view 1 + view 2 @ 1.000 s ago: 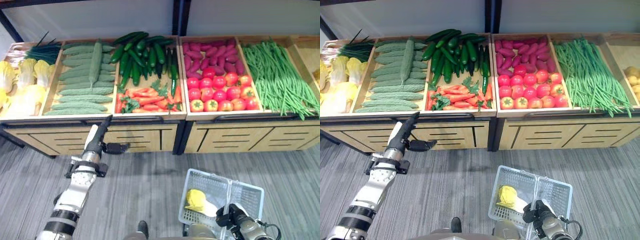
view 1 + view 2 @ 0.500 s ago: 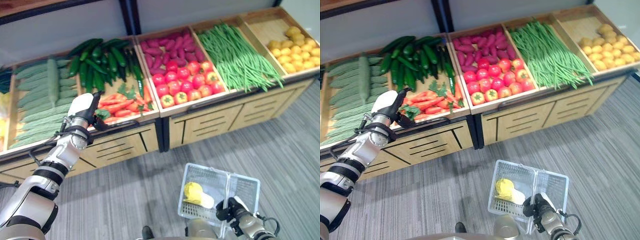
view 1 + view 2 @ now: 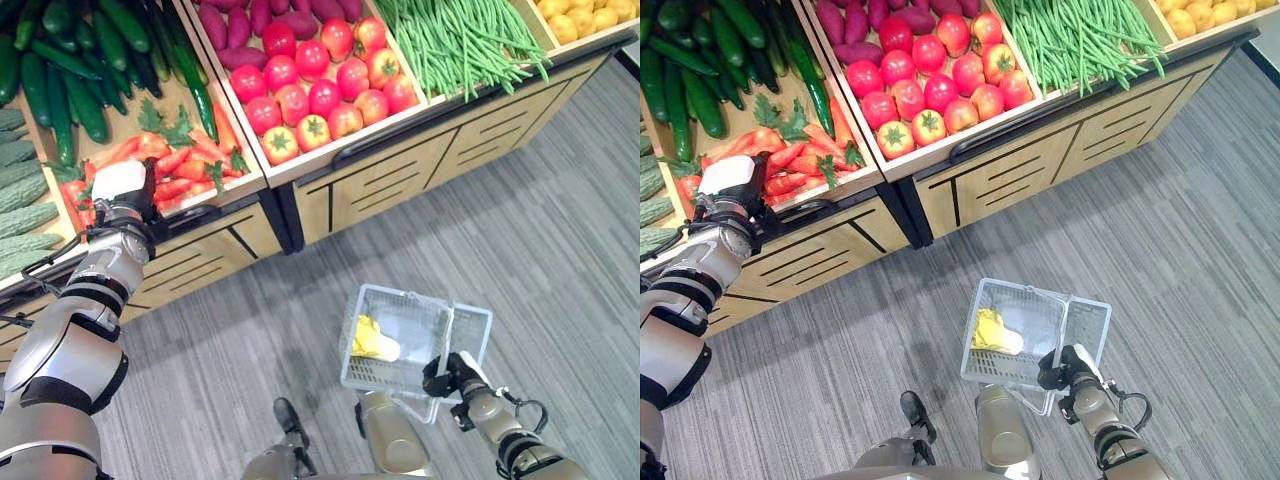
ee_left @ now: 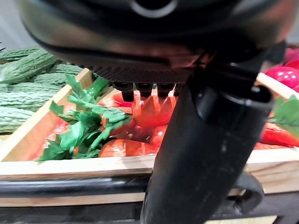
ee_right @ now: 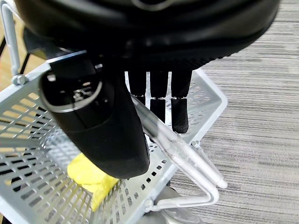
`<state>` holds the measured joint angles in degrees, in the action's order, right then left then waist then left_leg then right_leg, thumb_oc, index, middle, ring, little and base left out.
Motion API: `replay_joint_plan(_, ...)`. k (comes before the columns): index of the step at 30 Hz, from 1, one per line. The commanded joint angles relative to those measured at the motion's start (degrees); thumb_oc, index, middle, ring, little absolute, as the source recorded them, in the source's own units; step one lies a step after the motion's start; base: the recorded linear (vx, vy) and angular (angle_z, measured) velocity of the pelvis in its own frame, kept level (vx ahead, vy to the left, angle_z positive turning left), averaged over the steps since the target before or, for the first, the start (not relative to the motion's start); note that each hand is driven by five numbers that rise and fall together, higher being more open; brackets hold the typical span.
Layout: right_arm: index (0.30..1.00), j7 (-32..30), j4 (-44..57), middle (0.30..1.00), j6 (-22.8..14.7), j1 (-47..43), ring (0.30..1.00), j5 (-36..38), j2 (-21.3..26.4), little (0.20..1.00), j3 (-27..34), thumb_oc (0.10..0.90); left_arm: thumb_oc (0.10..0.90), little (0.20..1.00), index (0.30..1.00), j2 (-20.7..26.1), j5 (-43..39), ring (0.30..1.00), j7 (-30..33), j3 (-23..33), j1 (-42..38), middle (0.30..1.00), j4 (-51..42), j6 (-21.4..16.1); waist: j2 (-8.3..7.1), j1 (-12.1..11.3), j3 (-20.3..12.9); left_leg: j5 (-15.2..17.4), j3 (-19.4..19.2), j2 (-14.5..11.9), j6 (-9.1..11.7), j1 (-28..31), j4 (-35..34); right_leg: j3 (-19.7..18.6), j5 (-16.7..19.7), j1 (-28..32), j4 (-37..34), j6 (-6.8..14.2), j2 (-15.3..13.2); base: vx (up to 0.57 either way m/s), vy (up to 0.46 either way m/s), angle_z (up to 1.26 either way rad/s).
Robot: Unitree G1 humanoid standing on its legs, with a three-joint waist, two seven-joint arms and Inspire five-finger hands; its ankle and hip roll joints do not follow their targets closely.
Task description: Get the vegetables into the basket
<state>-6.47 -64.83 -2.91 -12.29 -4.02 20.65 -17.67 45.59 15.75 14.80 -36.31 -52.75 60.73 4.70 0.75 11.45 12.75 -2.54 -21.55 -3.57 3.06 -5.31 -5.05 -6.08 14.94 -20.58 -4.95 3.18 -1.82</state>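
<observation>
A wooden produce stand [image 3: 400, 170] runs along the top of the head views, split into compartments of vegetables, its far parts cut off by the frame edge. From the robot's left the compartments hold bumpy green bitter gourds [image 3: 20, 215], dark cucumbers [image 3: 70, 80], carrots with green tops [image 3: 185, 160], purple sweet potatoes [image 3: 235, 20] above red tomatoes [image 3: 315, 95], green beans [image 3: 460, 40], and a few yellow potatoes [image 3: 585, 12] cut off at the corner.

The left hand [image 3: 120, 190] reaches over the front rail of the carrot compartment. Its white-covered back faces the head camera and hides the fingers. In the left wrist view the dark thumb crosses the frame and the fingers [image 4: 145, 86] show as short stubs just above one carrot; whether they touch or grip it cannot be told.

On the grey striped floor [image 3: 560, 230] in front of the stand hangs a pale grey plastic basket [image 3: 385, 335], tilted, with a yellow vegetable [image 3: 372, 340] lying inside against one wall; its kind is hard to make out. The right hand [image 3: 452, 375] is at the basket's near edge. In the right wrist view its fingers [image 5: 180, 112] and thumb curl round the basket's clear handle [image 5: 187, 156], holding it.
</observation>
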Motion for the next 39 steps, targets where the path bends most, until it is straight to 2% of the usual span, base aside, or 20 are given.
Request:
replay_joint_plan(1,0.300,1.0,-5.3,0.300,2.2,4.5,0.300,-2.3,0.6,0.300,-7.5,0.400,0.900,1.000,1.000,7.4,0.8,1.000,5.2,1.9,-9.6,1.000,0.0,-0.1,-1.04,-0.8,-1.1,-3.4,3.3,-4.0,3.7,-1.8,0.1,0.0,-4.1,3.8,0.2,8.6,-6.2,0.04,-0.009,-0.08)
replay_joint_plan(13,0.300,1.9,-4.5,0.300,2.6,5.3,0.300,-2.9,0.0,0.300,-7.4,0.400,0.900,1.000,1.000,10.7,-0.3,1.000,7.0,7.1,-3.6,1.000,-18.7,-1.4,-0.83,-2.8,-1.8,-2.6,4.6,-3.7,3.6,0.1,0.1,1.4,-5.5,6.5,0.1,8.5,-6.4,0.02,-0.009,0.04)
replay_joint_plan(17,0.300,2.4,-4.6,0.300,3.4,6.3,0.300,-3.6,0.0,0.300,-5.9,0.400,0.900,1.000,1.000,11.9,0.0,1.000,6.7,12.2,1.9,1.000,-29.5,-1.9,-0.70,-3.7,-1.9,-2.2,5.6,-3.4,3.4,0.7,0.1,2.4,-6.1,7.9,0.0,8.3,-6.7,0.00,0.006,0.09)
replay_joint_plan(22,0.300,3.0,-5.6,0.300,4.2,7.4,0.300,-4.9,0.5,0.300,-4.6,0.400,0.900,1.000,1.000,12.2,2.4,1.000,7.2,16.9,5.5,1.000,-36.4,-1.4,-0.43,-4.2,-2.4,-1.8,6.7,-2.7,3.0,0.8,0.1,3.2,-6.4,8.7,0.0,8.1,-7.4,-0.02,0.011,0.14)
replay_joint_plan(25,0.300,3.0,-5.6,0.300,4.2,7.3,0.300,-5.0,0.8,0.300,-4.7,0.400,0.900,1.000,1.000,12.4,2.7,1.000,7.2,16.5,4.6,1.000,-35.8,-1.2,-0.40,-4.1,-2.3,-2.0,6.8,-2.6,3.0,0.6,0.1,3.3,-6.3,8.6,0.0,8.0,-7.4,-0.02,0.009,0.11)
replay_joint_plan(28,0.300,3.0,-5.5,0.300,4.2,7.1,0.300,-5.1,1.0,0.300,-5.2,0.400,0.900,1.000,1.000,12.6,2.5,1.000,6.9,13.8,0.8,1.000,-31.8,-0.5,-0.39,-3.9,-2.3,-2.4,6.9,-2.7,3.0,-0.1,0.1,3.3,-6.1,8.2,0.0,7.9,-7.3,-0.01,0.002,0.01)
replay_joint_plan(36,0.300,2.3,-4.8,0.300,3.6,6.6,0.300,-3.3,1.6,0.300,-7.3,0.400,0.900,1.000,1.000,11.8,1.9,1.000,6.4,0.1,-15.6,1.000,-10.7,1.4,-1.16,-2.7,-1.5,-3.8,6.6,-3.1,3.2,-4.0,0.1,3.0,-4.5,3.7,0.1,8.0,-6.7,0.01,0.005,-0.04)
replay_joint_plan(39,0.300,2.1,-4.7,0.300,3.5,6.1,0.300,-2.8,1.3,0.300,-8.1,0.400,0.900,1.000,1.000,10.7,1.0,1.000,6.5,-1.8,-18.5,1.000,-6.9,1.8,-1.37,-2.2,-1.2,-4.1,6.3,-3.4,3.4,-5.1,0.1,2.7,-4.2,2.6,0.1,7.9,-6.4,0.01,0.009,-0.09)
